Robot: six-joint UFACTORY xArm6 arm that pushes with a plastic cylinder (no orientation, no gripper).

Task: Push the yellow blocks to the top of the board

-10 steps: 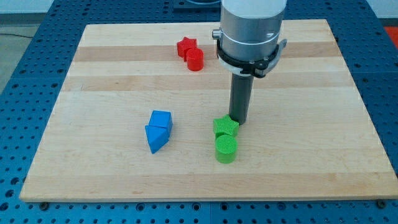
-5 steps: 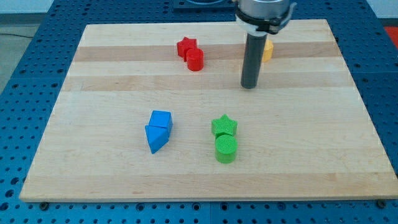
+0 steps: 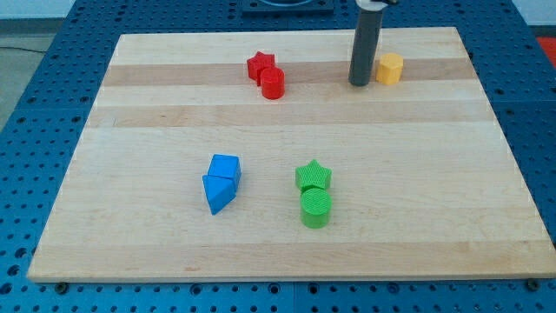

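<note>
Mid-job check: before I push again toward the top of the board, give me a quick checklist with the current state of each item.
1. My tip in view: ok, it sits just to the view's left of the yellow block.
2. Tip below the yellow block for an upward push: not ok, it is beside it, not under it.
3. Tip touching the yellow block: cannot tell, any gap is narrow.
4. More than one yellow block visible: not ok, only one shows.
5. Path from yellow block to the board top edge: ok, nothing in between.
6. Red star and red cylinder out of the way: ok, well to the view's left.
</note>
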